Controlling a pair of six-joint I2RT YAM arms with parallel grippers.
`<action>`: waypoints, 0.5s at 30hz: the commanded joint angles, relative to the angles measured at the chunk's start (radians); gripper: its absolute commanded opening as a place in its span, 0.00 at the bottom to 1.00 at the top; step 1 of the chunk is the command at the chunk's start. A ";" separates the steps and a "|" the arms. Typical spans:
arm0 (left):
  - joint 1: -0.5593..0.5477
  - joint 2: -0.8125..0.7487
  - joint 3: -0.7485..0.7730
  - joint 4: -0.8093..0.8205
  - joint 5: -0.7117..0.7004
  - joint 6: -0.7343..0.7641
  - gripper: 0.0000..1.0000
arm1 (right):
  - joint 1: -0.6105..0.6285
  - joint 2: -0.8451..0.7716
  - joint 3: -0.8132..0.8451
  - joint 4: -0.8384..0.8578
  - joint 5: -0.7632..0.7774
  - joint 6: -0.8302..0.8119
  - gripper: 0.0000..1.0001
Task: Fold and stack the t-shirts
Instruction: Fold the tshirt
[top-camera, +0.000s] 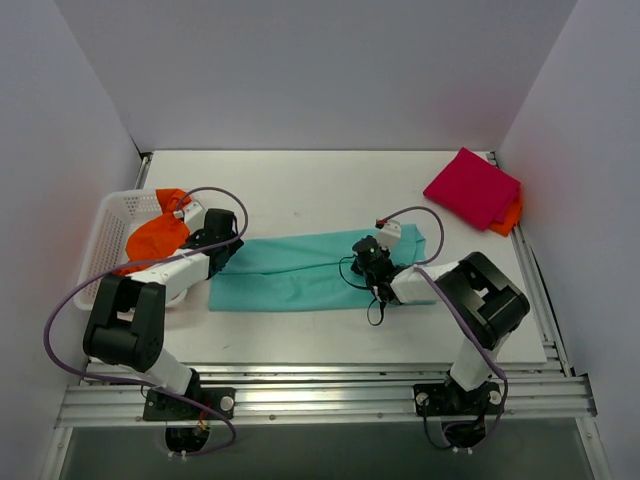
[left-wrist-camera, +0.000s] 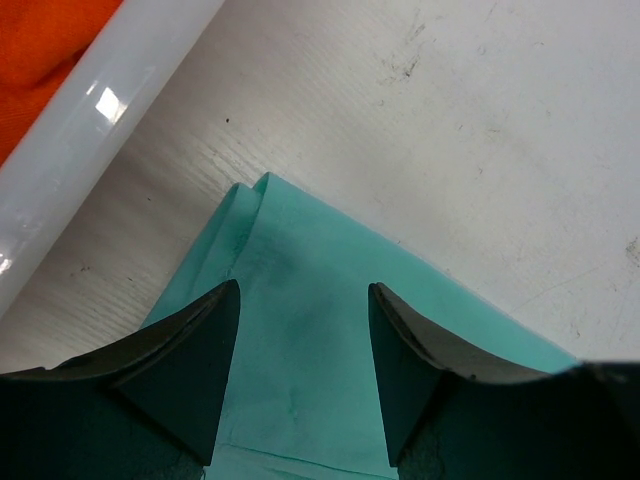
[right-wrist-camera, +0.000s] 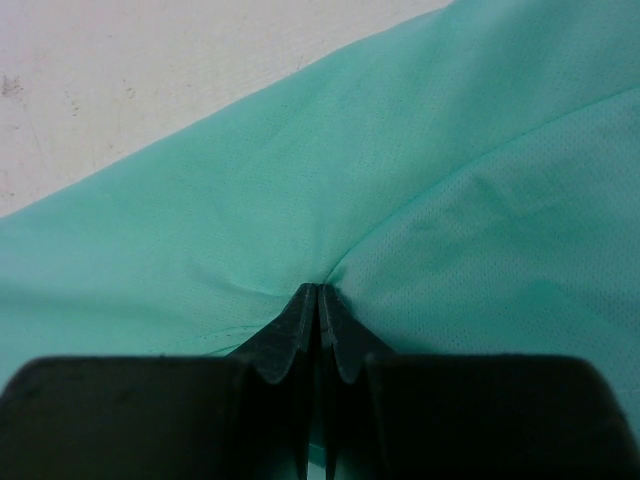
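Observation:
The teal t-shirt (top-camera: 290, 268) lies in a long folded strip across the table's middle. My left gripper (top-camera: 222, 250) is open over its left end; in the left wrist view the fingers (left-wrist-camera: 190, 350) straddle the teal cloth (left-wrist-camera: 300, 330) near its corner. My right gripper (top-camera: 372, 262) is shut on the teal cloth near the strip's right end; in the right wrist view the tips (right-wrist-camera: 318, 300) pinch a fold of it (right-wrist-camera: 420, 190). A folded magenta t-shirt (top-camera: 472, 187) lies on an orange one (top-camera: 510, 215) at the back right. An orange t-shirt (top-camera: 157, 238) sits in the basket.
A white mesh basket (top-camera: 112, 225) stands at the left, its rim close to my left gripper (left-wrist-camera: 90, 130). White walls enclose the table. A metal rail (top-camera: 320, 395) runs along the near edge.

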 joint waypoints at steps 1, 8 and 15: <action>0.005 -0.006 0.002 0.038 -0.004 0.014 0.63 | 0.008 0.011 -0.014 -0.077 0.009 0.005 0.00; 0.005 -0.044 -0.001 0.024 -0.006 0.014 0.63 | 0.017 -0.210 0.097 -0.313 0.175 -0.033 0.00; 0.005 -0.072 0.003 0.020 0.008 0.021 0.63 | 0.023 -0.387 0.299 -0.542 0.296 -0.090 0.00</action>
